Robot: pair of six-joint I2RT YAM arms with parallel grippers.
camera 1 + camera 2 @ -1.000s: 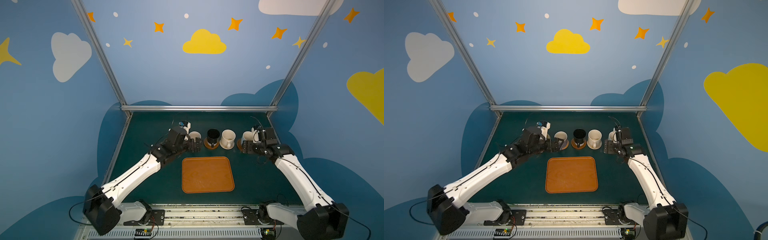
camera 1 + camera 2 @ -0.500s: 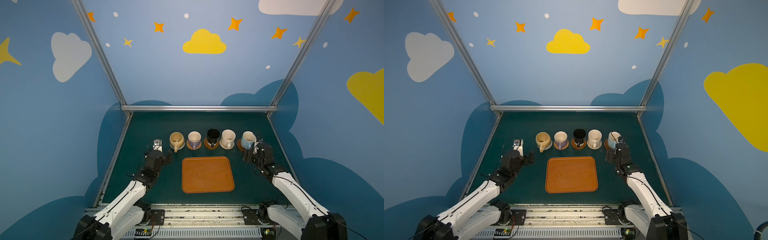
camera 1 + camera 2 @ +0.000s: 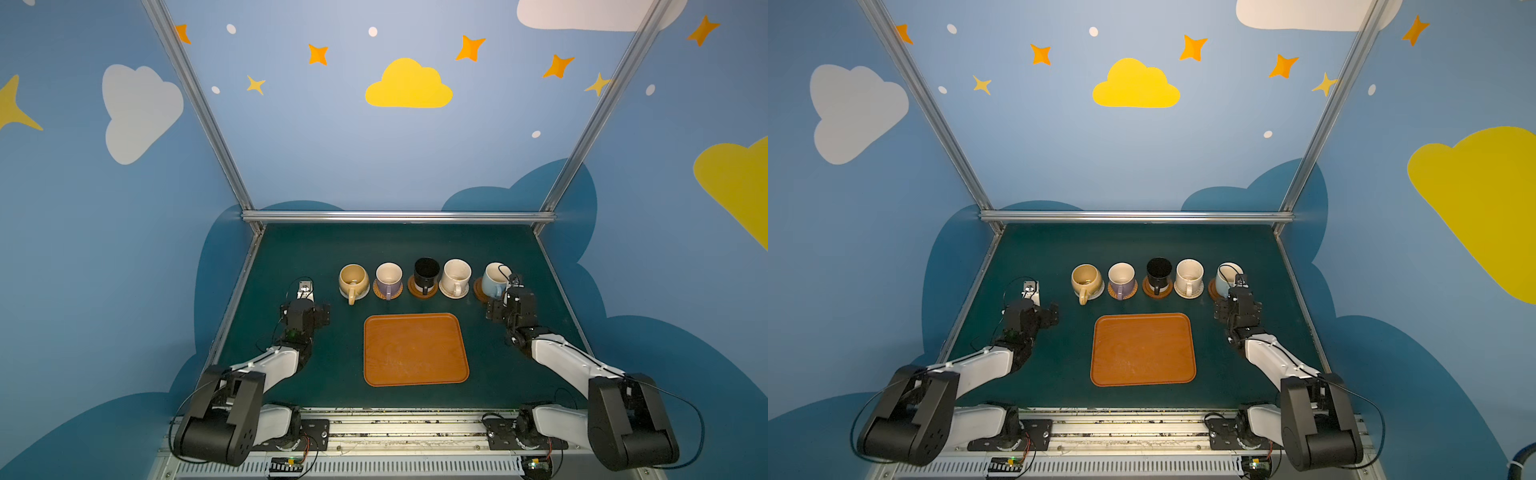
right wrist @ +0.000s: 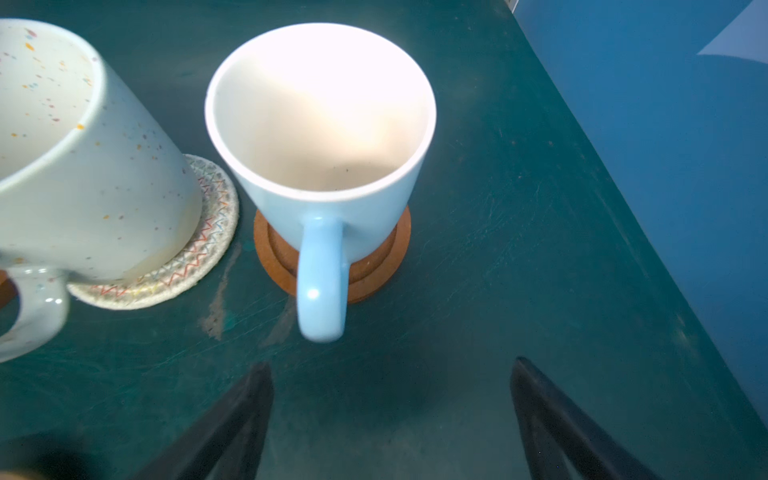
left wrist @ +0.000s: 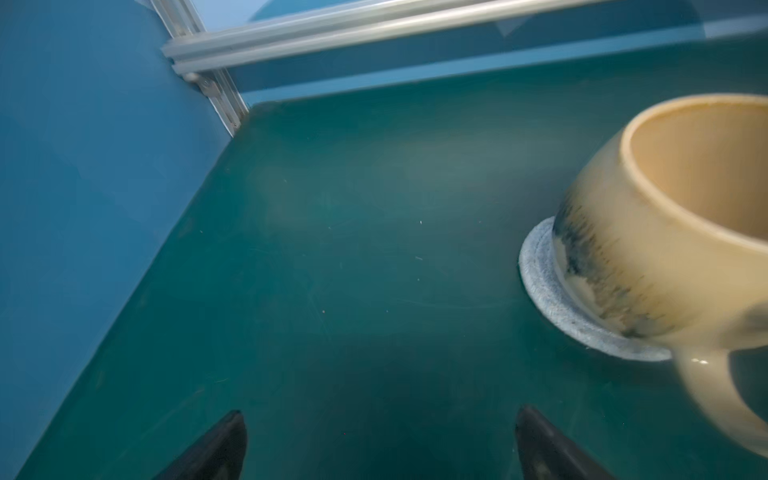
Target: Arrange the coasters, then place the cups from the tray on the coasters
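All mugs (image 3: 427,272) on coasters (image 3: 379,293), row behind the tray (image 3: 415,349). Left gripper (image 5: 380,411) spread wide beside the pale yellow mug (image 5: 623,257); right gripper (image 4: 390,363) spread too, facing the light blue mug (image 4: 324,124). Only this wrist view catches its wooden coaster's (image 4: 374,274) raised rim.

Blue walls (image 3: 332,158) with painted clouds (image 3: 408,85) and stars (image 3: 318,54) and aluminium rails (image 3: 395,216) enclose a green tabletop (image 3: 374,245).

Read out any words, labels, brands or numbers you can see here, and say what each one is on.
No readable text anywhere.
The tray, light blue cup and speckled cream-white cup bear no lettering.
The beige coaster shows only zigzag stitching.
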